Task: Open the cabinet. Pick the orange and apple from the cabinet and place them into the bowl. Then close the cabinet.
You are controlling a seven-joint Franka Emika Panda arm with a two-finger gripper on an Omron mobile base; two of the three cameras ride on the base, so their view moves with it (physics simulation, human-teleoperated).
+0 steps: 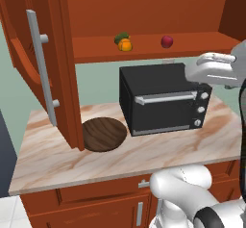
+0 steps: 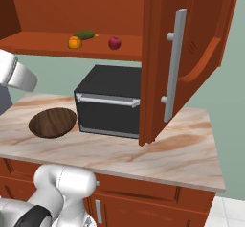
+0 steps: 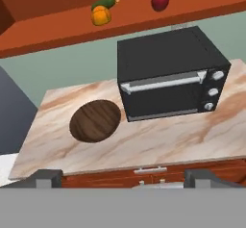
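The orange [image 1: 125, 45] sits on the open cabinet [image 1: 144, 49] shelf, touching a green vegetable [image 1: 121, 37], with the apple [image 1: 166, 41] apart to its right. Both look small, round, firm, probably rolly, so I'd pinch across the middle. The bowl [image 1: 104, 134] waits empty beside the microwave [image 1: 163, 98]. The gripper's [image 3: 123, 179] tips sit spread apart, holding nothing, I think.

cabinet [image 1: 57, 54] top and far door cropped by frame edges. bowl [image 1: 104, 134] left rim hidden behind open door. green vegetable [image 1: 121, 37] partly behind orange [image 1: 125, 45]. tool [image 3: 123, 176] fingertips barely visible, state unclear.
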